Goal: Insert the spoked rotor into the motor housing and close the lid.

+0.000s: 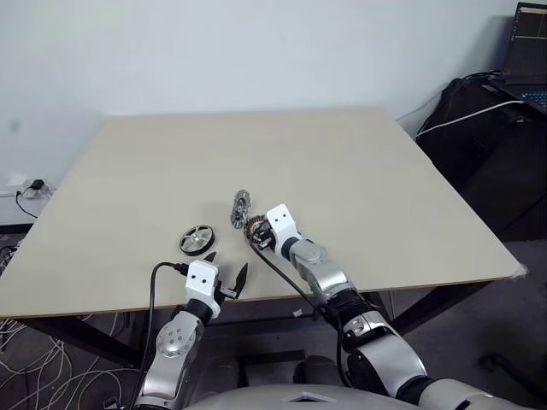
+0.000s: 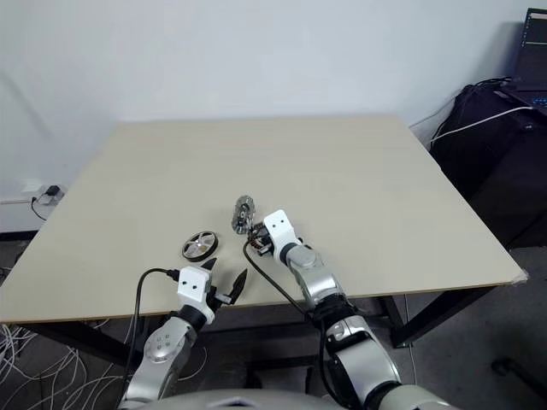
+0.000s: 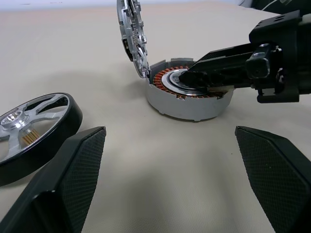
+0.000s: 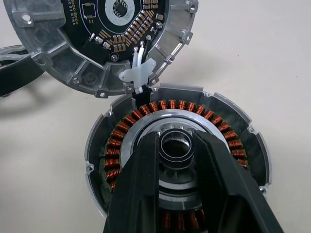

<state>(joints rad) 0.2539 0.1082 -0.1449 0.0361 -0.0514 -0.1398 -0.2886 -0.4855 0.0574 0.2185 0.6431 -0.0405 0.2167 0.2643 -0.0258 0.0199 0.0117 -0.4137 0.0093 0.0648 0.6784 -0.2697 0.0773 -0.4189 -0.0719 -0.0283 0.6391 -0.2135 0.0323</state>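
The motor housing [image 3: 190, 105] lies flat on the table, its copper windings [image 4: 180, 105] ringing a silver centre. The lid [image 4: 92, 43] stands tilted up at the housing's far edge, joined to it by white wires, its circuit-board side facing the housing. My right gripper [image 4: 176, 141] reaches into the housing from the near right, its two fingers slightly open at the silver central hub. The spoked rotor [image 1: 197, 239], black-rimmed with a silver face, lies flat to the left of the housing. My left gripper [image 1: 227, 266] hovers open near the table's front edge, just in front of the rotor.
The light wooden table [image 1: 385, 188] stretches bare behind and to the right of the parts. Black bags and a white cable [image 1: 487, 111] sit beyond the right edge. A power strip [image 1: 26, 188] and loose cables lie on the floor at the left.
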